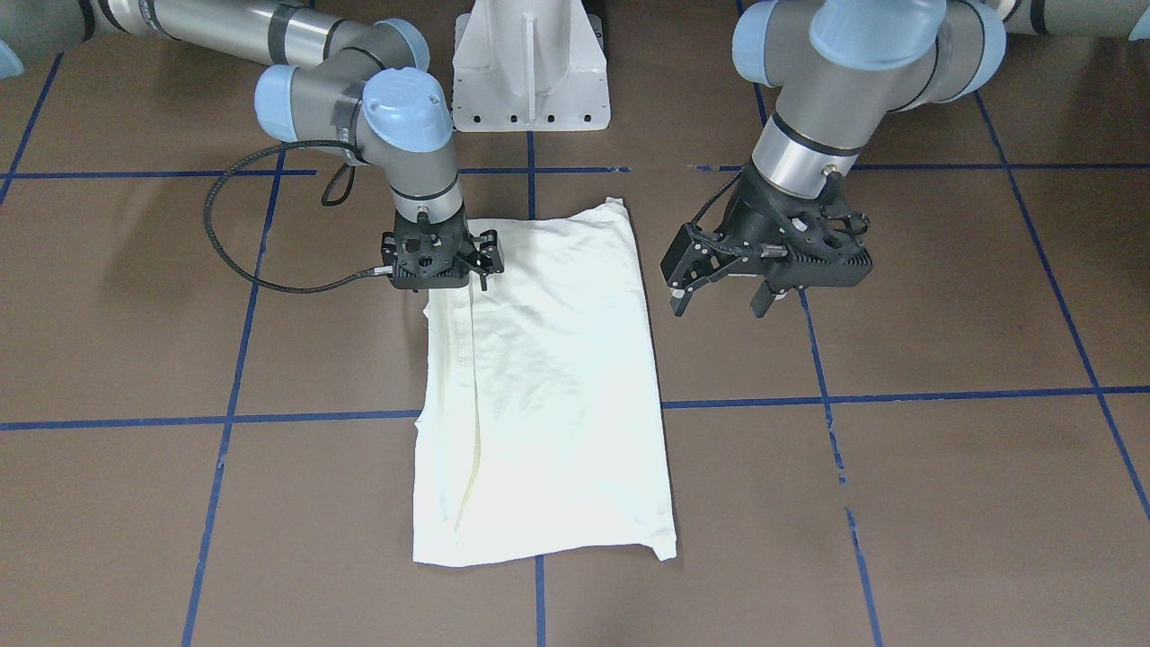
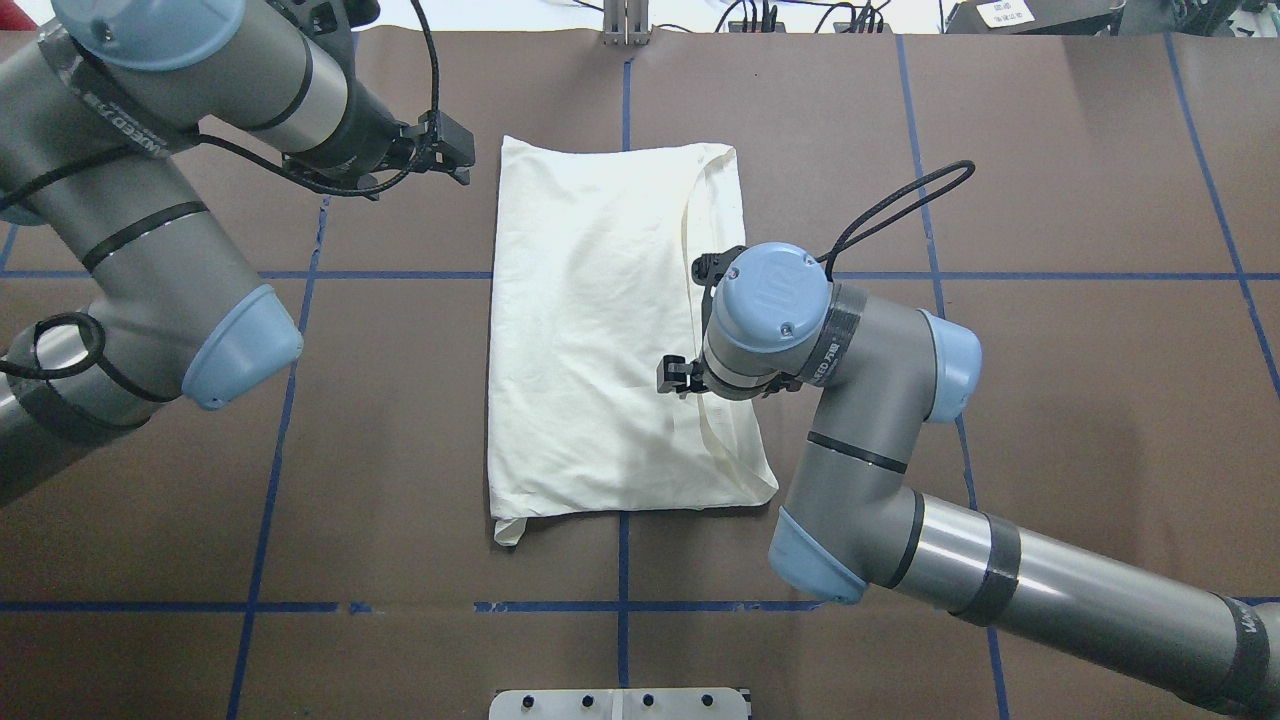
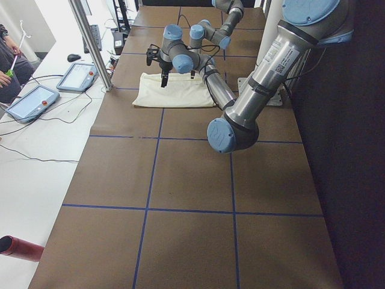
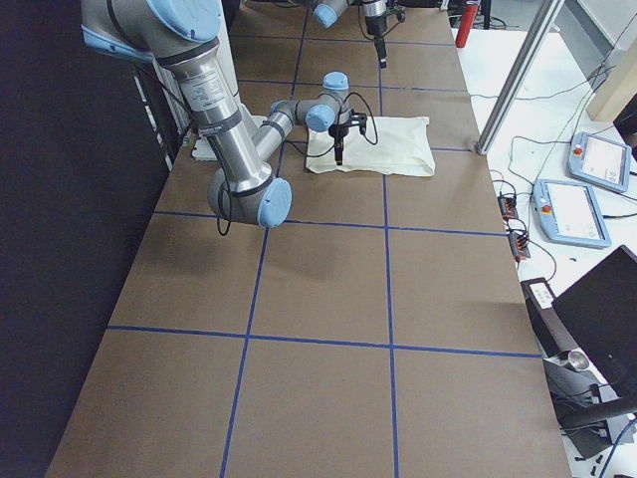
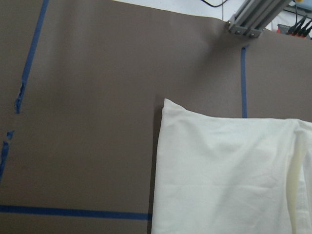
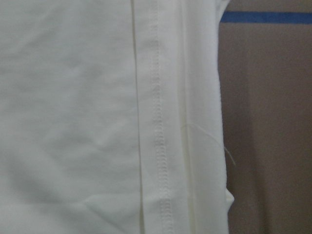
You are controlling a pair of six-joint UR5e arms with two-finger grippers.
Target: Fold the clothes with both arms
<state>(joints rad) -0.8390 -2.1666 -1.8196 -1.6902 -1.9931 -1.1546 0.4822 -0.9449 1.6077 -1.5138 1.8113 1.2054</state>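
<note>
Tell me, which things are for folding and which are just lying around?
For the job:
shirt
left end effector, open beside the shirt
right end effector, over the shirt's edge

Just lying about:
white stand
touchscreens
red tube

Both arms same build: left arm (image 1: 862,72) and right arm (image 1: 359,90) are grey metal tubes with black bands. Round light-blue joint caps (image 1: 406,108) carry small screws and an embossed logo (image 2: 778,290). White lettering (image 2: 150,140) on tubes. Black braided cable (image 1: 225,243) loops off right wrist. Black skeletal two-finger left claw (image 1: 719,305) and right claw (image 1: 449,283). White ribbed pedestal (image 1: 530,63), row of bolt holes.
</note>
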